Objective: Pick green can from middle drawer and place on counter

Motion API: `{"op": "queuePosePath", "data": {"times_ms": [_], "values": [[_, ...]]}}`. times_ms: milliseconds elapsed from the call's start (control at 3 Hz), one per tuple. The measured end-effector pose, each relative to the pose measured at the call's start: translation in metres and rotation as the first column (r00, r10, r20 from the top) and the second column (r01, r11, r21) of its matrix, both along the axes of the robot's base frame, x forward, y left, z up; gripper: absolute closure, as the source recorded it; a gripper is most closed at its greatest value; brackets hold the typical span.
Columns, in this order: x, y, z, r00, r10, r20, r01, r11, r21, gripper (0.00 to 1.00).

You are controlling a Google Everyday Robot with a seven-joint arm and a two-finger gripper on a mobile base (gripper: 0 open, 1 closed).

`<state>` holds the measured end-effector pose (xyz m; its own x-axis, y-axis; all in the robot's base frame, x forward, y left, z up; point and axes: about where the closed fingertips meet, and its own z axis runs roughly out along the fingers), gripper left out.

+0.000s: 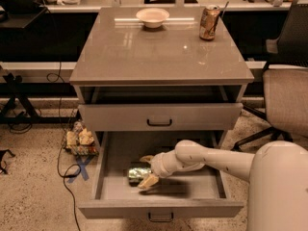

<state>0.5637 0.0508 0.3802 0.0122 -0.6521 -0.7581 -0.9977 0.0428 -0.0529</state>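
Note:
The green can lies on its side in the tray of the pulled-out middle drawer, left of centre. My gripper reaches into the drawer from the right, low over the tray. It is open, with one fingertip behind the can's right end and one in front of it. Whether the fingers touch the can I cannot tell. The glossy grey counter tops the cabinet above.
A white bowl and a brown can with a straw stand at the counter's back. A shut grey drawer front sits above the open drawer. An office chair is to the right. Cables and small objects lie on the floor at left.

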Motion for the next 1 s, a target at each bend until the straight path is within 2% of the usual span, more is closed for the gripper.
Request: {"op": "queuePosePath", "data": {"times_ms": [667, 1000], "values": [[-0.011, -0.001, 0.003, 1.0000, -0.001, -0.001, 0.001, 1.000, 0.029, 0.76], [-0.021, -0.018, 0.049, 0.9976, 0.005, 0.069, -0.010, 0.997, 0.070, 0.98]]}}
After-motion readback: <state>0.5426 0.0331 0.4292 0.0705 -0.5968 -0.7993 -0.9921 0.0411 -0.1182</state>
